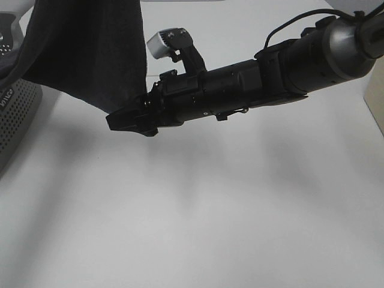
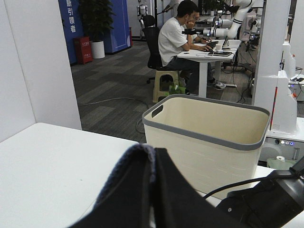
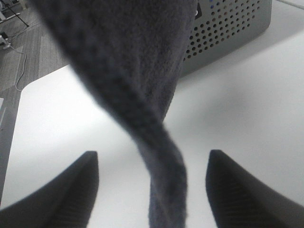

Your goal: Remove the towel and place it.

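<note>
The dark navy towel hangs in the air at the upper left, running up out of the exterior view. In the left wrist view its cloth is pinched in my left gripper, which looks shut on it. That gripper is out of the exterior view. My right gripper reaches across from the right to the towel's lowest corner. In the right wrist view its fingers stand wide apart, with the towel hanging between them, untouched. The grey perforated basket stands at the left edge, and also shows in the right wrist view.
The white table spreads under both arms. A cream bin with a grey rim stands on the table, near the edge. Its corner shows at the right of the exterior view. A person sits at a desk far behind.
</note>
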`<action>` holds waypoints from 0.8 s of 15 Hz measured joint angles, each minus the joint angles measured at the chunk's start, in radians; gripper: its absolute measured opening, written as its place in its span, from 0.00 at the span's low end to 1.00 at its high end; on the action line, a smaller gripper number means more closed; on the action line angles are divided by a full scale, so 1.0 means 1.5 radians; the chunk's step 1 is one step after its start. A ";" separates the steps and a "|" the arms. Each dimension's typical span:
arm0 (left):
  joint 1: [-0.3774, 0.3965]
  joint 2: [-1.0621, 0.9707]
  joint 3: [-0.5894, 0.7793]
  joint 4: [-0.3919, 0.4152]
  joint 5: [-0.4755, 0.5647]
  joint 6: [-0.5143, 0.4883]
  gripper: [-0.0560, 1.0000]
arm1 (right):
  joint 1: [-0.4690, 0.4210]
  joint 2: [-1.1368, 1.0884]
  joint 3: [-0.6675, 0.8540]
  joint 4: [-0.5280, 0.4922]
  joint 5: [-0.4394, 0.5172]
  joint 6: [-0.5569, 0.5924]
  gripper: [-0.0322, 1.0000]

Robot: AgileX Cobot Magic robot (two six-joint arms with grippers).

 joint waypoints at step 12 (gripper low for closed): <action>0.000 0.000 0.000 0.041 0.105 0.000 0.05 | -0.009 -0.073 -0.004 -0.215 -0.021 0.243 0.04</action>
